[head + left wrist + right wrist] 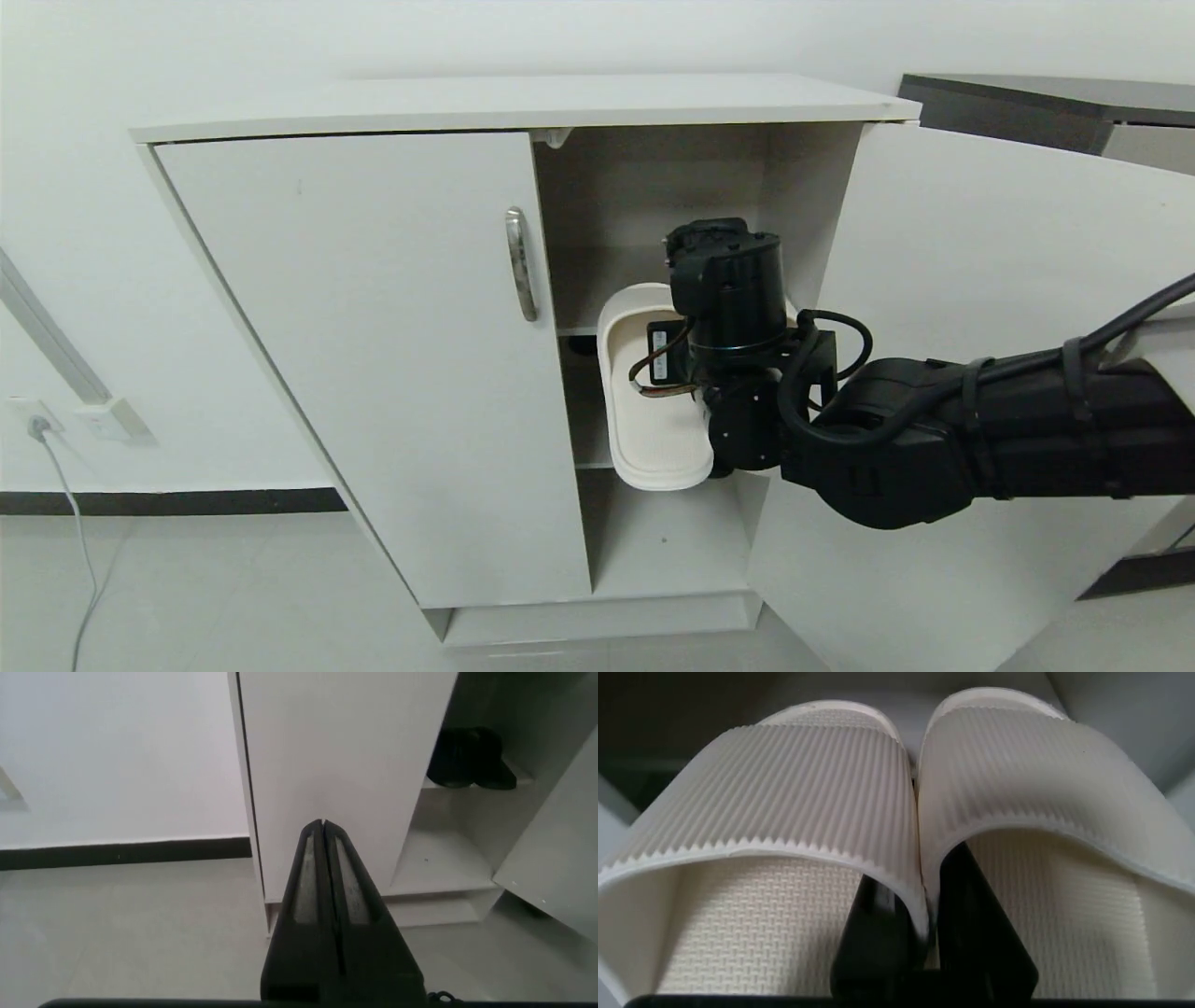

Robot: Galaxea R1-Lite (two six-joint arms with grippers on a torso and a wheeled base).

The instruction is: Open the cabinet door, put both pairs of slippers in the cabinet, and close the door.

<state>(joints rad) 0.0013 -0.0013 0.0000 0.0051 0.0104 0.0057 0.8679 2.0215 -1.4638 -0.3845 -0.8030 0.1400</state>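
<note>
Two white slippers (785, 812), judged light and pliable, are pinched at adjoining straps by right gripper (920, 917); left gripper (322, 829) pressed together.

Looks like a bare, plain indoor room (home or lab, hard to tell): white wall (93, 187), black skirting (168, 501), pale tiled floor (205, 597), wall socket (33, 415), white cabinet (355, 373).
</note>
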